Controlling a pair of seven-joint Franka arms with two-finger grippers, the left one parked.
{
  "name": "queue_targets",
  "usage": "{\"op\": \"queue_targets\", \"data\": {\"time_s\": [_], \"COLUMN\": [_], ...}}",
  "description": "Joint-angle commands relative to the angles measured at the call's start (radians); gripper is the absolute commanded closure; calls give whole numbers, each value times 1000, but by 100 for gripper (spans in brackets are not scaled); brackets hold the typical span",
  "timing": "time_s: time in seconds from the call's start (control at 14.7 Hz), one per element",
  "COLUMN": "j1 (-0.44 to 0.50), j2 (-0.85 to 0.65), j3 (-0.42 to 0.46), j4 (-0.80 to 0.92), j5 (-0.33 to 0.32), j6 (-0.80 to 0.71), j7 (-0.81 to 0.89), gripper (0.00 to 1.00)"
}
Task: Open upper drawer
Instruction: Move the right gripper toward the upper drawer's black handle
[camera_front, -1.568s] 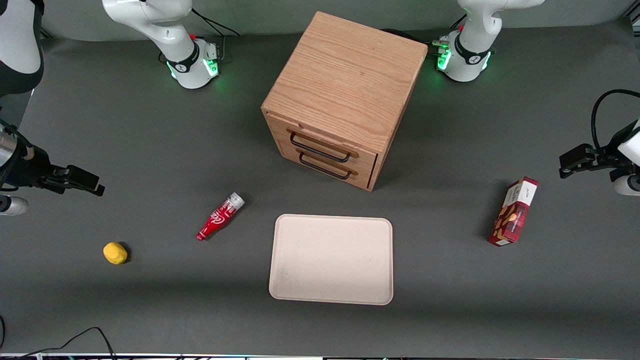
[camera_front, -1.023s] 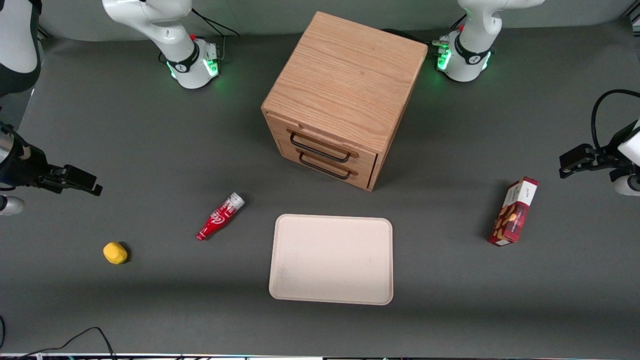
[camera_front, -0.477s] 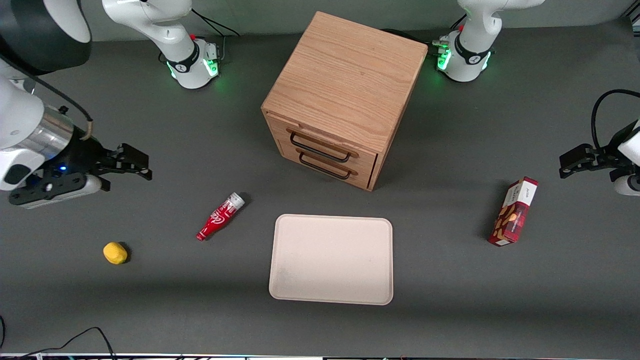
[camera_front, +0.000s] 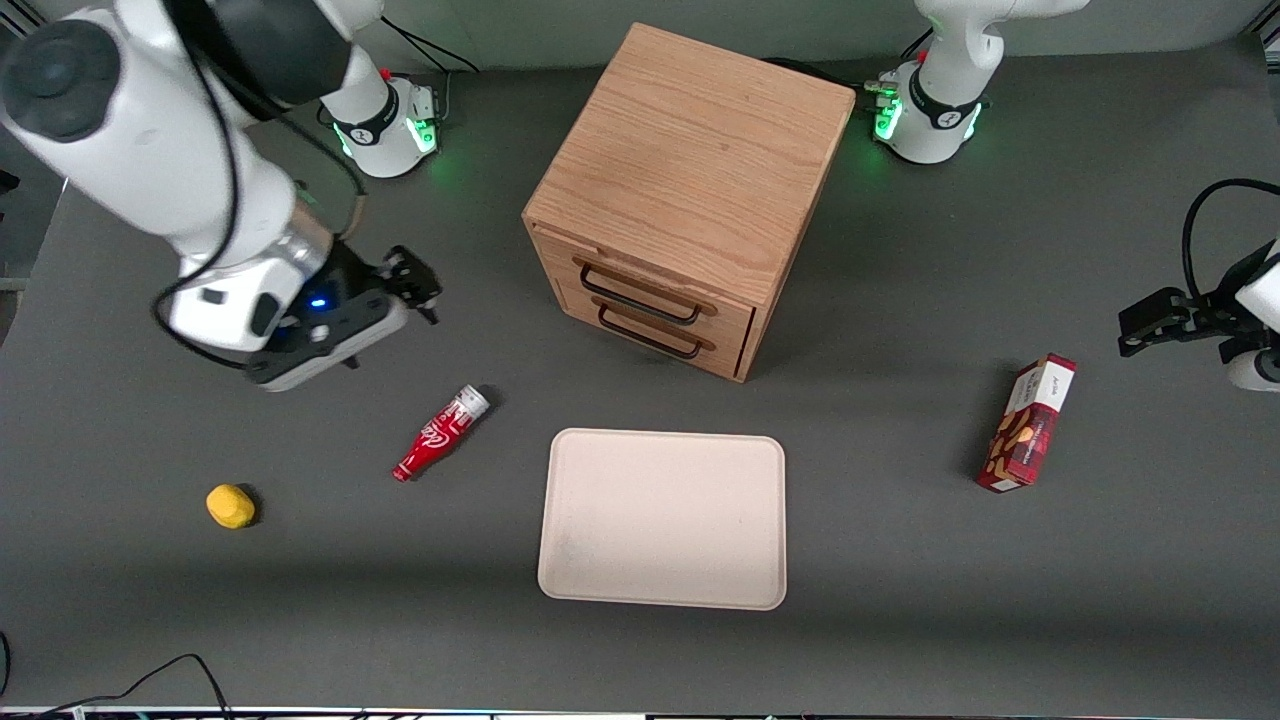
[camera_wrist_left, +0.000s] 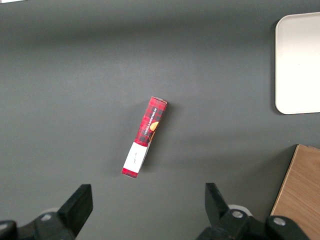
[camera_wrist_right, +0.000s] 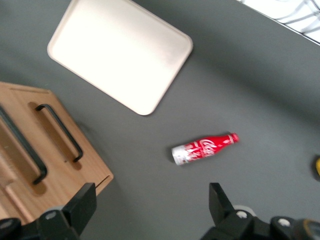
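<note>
- Upper drawer (camera_front: 648, 283) is plainly where the pincer (camera_front: 415, 290) is bound. Over the last second or so the working arm has swung in from its own end of the surface (camera_front: 200, 620) and now hangs above it, near the cabinet (camera_front: 690, 150) but well apart from it.
- Its fingers stand wide apart and hold nothing.
- That reads to me as an approach under way, with no contact yet. The reach to the handle (camera_front: 640, 297) and the pull are both left to do.
- A red bottle (camera_front: 440, 433) lies on the surface just nearer the front camera than the pincer.
- The drawer has not stirred. It sits shut, flush in the light oak cabinet, directly above the lower drawer (camera_front: 665, 335), its thin black bar handle free and unobstructed.
</note>
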Motion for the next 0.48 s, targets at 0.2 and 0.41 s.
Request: {"op": "queue_targets", "data": {"time_s": [0.2, 0.41], "j1": [137, 134], "j2": [130, 187], "j3": [16, 80], "j4": [117, 139], "j5": [-11, -4], "j6": [-7, 48], "j7": [-121, -192], "gripper": [0, 0]}}
